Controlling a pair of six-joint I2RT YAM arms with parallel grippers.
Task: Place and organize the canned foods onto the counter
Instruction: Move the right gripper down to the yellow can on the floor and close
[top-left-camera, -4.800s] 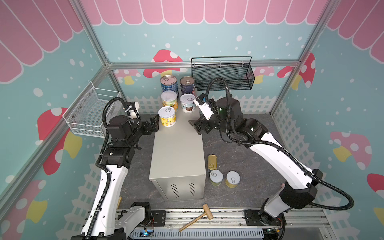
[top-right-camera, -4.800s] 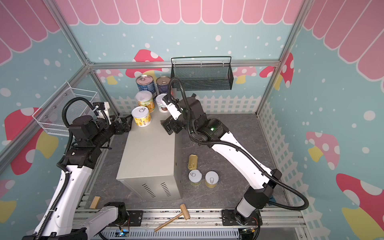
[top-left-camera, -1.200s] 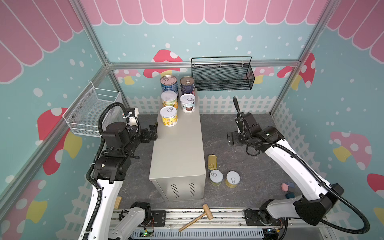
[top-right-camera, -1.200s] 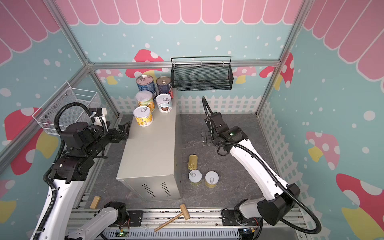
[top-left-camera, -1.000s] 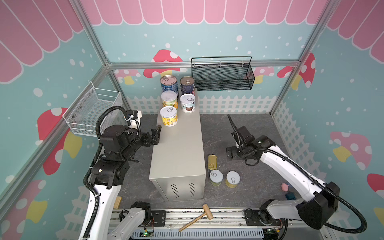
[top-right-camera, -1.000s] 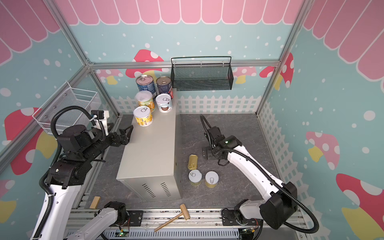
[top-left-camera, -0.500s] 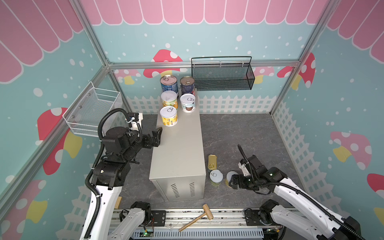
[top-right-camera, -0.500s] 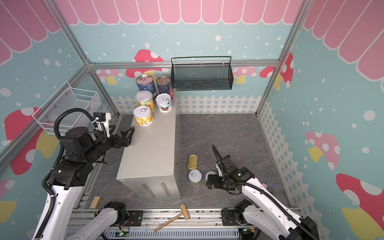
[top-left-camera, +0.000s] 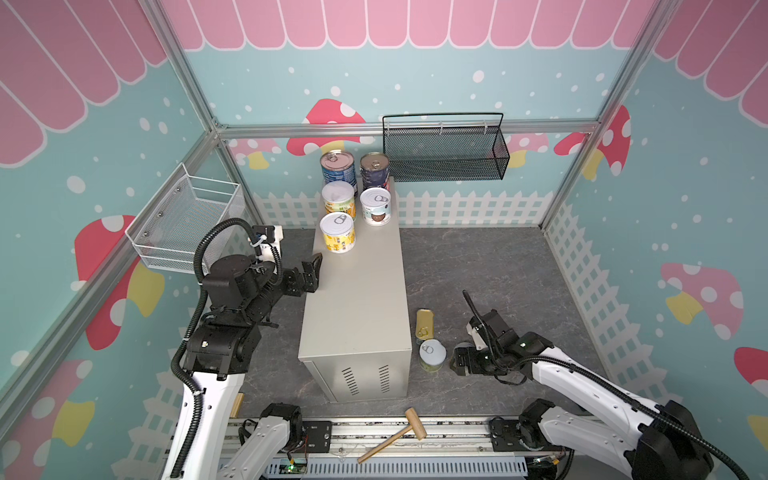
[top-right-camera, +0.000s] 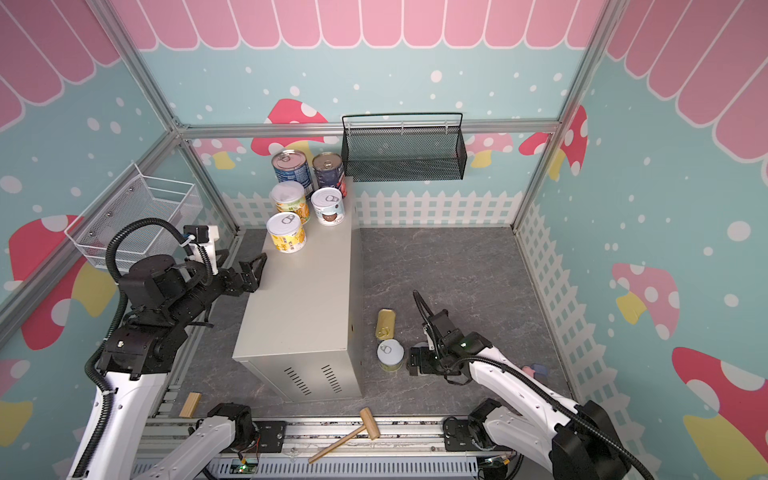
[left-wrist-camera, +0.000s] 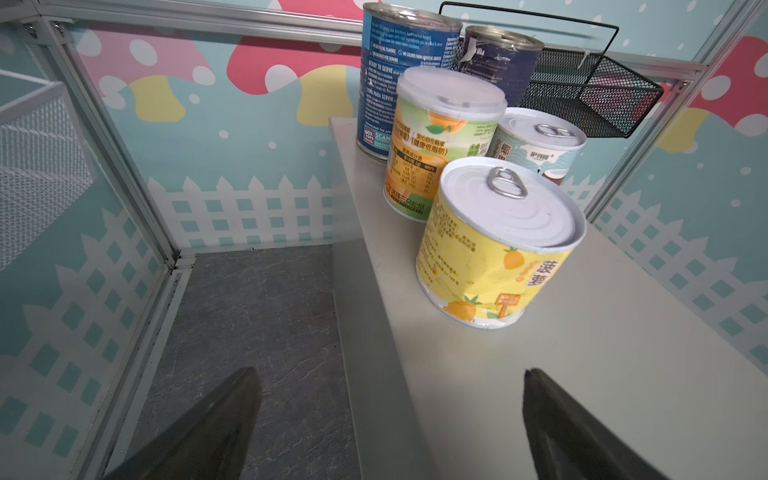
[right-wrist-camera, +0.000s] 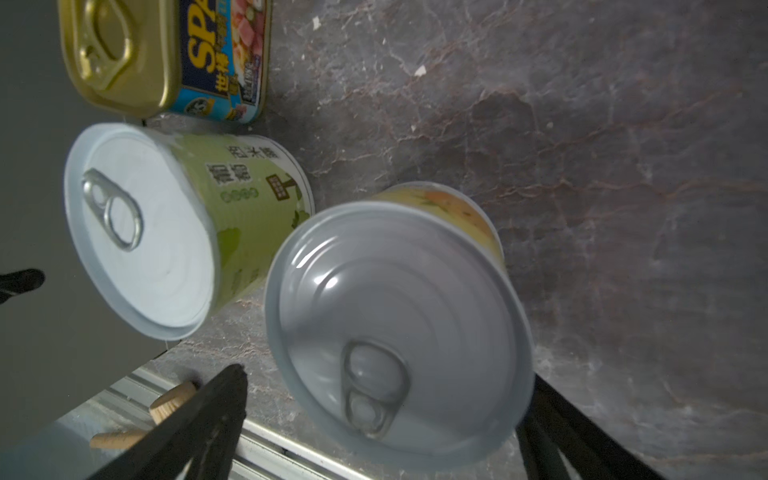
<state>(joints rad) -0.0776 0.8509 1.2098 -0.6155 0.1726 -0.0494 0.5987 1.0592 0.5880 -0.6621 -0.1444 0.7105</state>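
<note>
Five of the canned foods stand at the far end of the counter (top-left-camera: 357, 291): two tall blue ones (top-left-camera: 337, 166), a green-orange one (left-wrist-camera: 440, 137), a teal one (top-left-camera: 376, 205) and a yellow one (left-wrist-camera: 494, 245). On the floor beside the counter lie a gold tin (right-wrist-camera: 124, 54) and a green can (right-wrist-camera: 166, 224). A yellow-labelled can (right-wrist-camera: 399, 332) stands between the open fingers of my right gripper (right-wrist-camera: 386, 376), with a gap at one finger (right-wrist-camera: 208, 415). My left gripper (top-left-camera: 311, 274) hangs open and empty over the counter's left edge, short of the yellow can.
A black mesh basket (top-left-camera: 444, 151) hangs on the back wall and a white wire basket (top-left-camera: 187, 224) on the left wall. A wooden mallet (top-left-camera: 395, 432) lies on the front rail, a wooden block (top-right-camera: 190, 404) at the front left.
My right arm has swung down from beside the cans on the counter to the front cans and now straddles the yellow-labelled one. My left gripper has shifted slightly along the counter's left edge.
</note>
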